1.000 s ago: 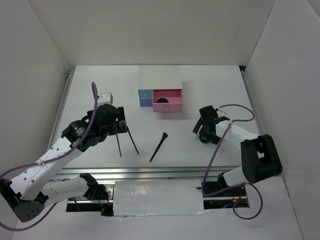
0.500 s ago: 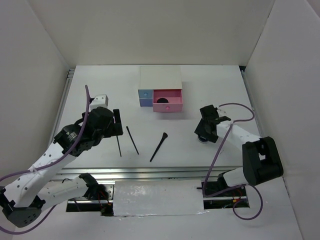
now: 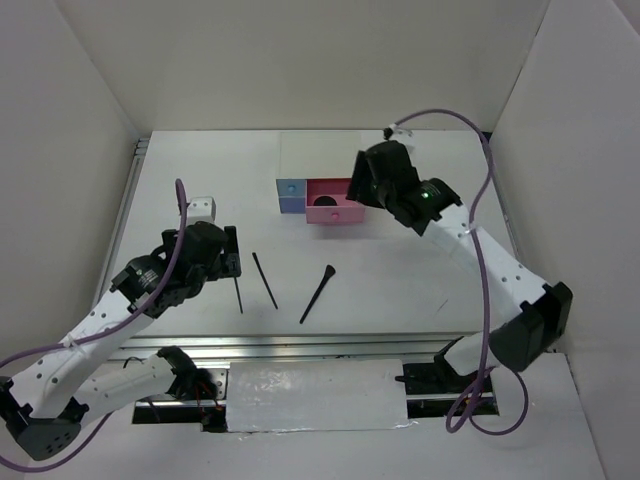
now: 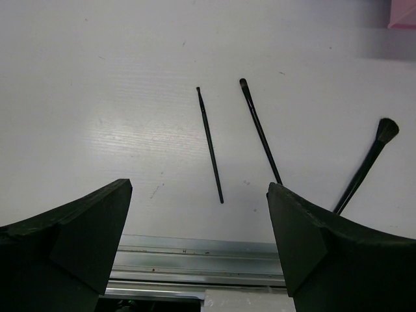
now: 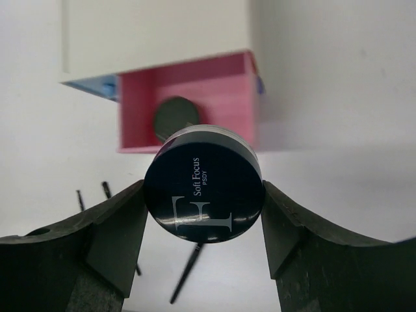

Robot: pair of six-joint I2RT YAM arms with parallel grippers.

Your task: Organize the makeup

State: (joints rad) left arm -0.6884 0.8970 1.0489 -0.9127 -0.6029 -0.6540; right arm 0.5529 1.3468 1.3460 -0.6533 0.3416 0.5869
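Note:
My right gripper is shut on a round black compact and holds it above the open pink drawer. A second black compact lies inside that drawer. Two thin black makeup brushes and a flared black brush lie on the table. They also show in the left wrist view as thin brushes and flared brush. My left gripper is open and empty, just left of the thin brushes. No lipstick tubes are in view.
The white box stands at the back centre, with a shut blue drawer left of the pink one. A metal rail runs along the table's near edge. White walls enclose the left, back and right sides.
My right arm has lifted the black compact from the table at the right and carried it left and back, over the pink drawer. My left gripper has drawn slightly back from the thin brushes.

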